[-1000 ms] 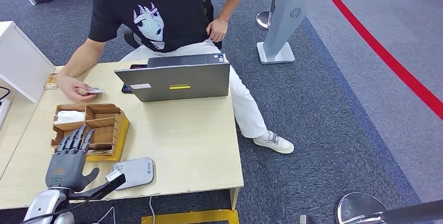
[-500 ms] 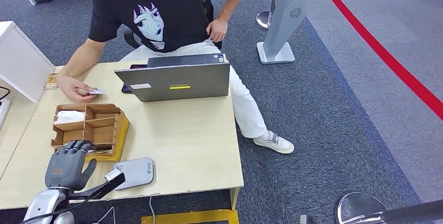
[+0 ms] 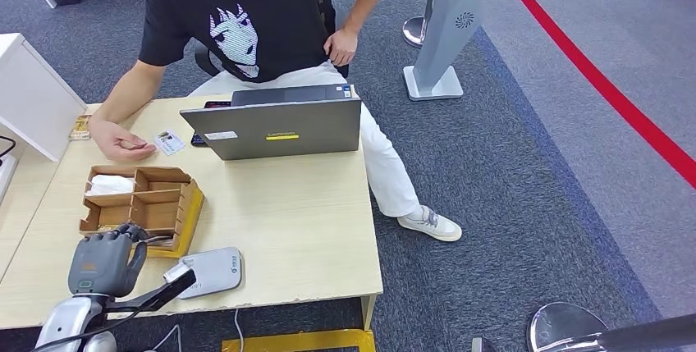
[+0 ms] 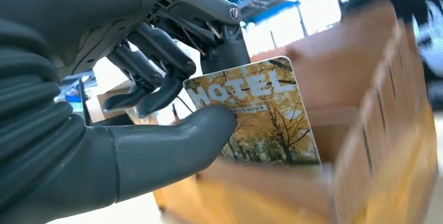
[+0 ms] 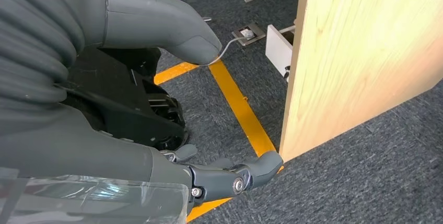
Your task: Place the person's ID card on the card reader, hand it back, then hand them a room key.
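Head view has our left hand at the near left corner of the counter, fingers curled at the near edge of the wooden divided tray. From the left wrist camera we see those fingers and the thumb pinching a room key, a card printed with yellow autumn trees and the word "MOTEL", held against the tray's wall. The ID card lies on the counter near the far left corner, just beside the person's hand, so we judge the reading and the handing back done and the key pickup in hand.

Next, we judge, we must lift the key free of its compartment without it slipping from a thin pinch, then carry it across the tray toward the person's hand and hold it where they can take it.

Our right hand hangs beside the counter's edge over the floor; its fingers look loosely curled with nothing in them, though we cannot tell this surely.

The counter is pale wood. A grey card reader sits at the near edge beside our left wrist, and a grey laptop stands at the far edge before the seated person. Around it lies dark grey carpet, with a red line running across it and yellow tape under the counter's near edge.
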You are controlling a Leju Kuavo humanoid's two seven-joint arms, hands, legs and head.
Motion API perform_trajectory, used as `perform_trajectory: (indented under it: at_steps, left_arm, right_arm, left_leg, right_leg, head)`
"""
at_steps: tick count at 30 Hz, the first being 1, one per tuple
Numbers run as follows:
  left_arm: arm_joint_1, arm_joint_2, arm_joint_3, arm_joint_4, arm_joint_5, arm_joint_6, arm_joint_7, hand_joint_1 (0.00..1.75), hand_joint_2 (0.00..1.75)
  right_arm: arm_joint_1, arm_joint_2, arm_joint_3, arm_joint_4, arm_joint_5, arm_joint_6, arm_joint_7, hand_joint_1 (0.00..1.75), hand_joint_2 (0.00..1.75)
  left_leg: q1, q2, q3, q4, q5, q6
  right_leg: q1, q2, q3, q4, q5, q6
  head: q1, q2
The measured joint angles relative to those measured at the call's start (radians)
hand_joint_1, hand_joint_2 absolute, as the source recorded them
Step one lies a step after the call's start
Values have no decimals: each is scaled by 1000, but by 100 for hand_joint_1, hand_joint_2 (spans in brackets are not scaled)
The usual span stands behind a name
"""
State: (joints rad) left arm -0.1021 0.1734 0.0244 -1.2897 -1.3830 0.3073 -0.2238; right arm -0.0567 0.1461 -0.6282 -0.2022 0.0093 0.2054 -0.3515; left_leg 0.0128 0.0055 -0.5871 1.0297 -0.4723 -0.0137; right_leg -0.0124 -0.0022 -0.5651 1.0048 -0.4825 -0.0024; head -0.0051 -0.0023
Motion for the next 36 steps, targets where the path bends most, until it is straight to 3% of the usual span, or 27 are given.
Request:
perform_trajectory:
  at_steps: [7,14,19,27,36]
  left_arm:
    - [4,-20,0,-125,39,19,-14,175,175]
    - [-68,-52,-15,-495,48,-70,10,175,175]
    - [-89,-57,-32,-633,19,-81,30,175,175]
    - [-107,-43,-26,-589,12,-87,74,175,175]
    - [-127,-27,61,-477,52,-88,63,175,175]
  right_arm:
    - [0,0,-13,0,6,-9,-4,0,175]
    - [0,0,-34,0,18,-9,-10,0,175]
    - [0,1,-46,0,23,-9,-16,0,175]
    - [0,1,-49,0,46,-2,-15,0,175]
    - [-1,1,-52,0,61,5,-7,0,175]
  left_leg:
    - [0,0,0,0,0,0]
    - [0,0,-1,1,0,1]
    - [0,0,0,1,0,0]
    - [0,0,0,0,0,0]
    - [0,0,-1,0,1,0]
  right_leg:
    - [0,0,0,0,0,0]
    - [0,0,0,0,0,0]
    - [0,0,-1,0,0,0]
    - [0,0,-1,0,0,0]
    - [0,0,0,0,0,0]
  head:
    - [0,0]
    - [0,0]
    - [0,0]
    - [0,0]
    - [0,0]
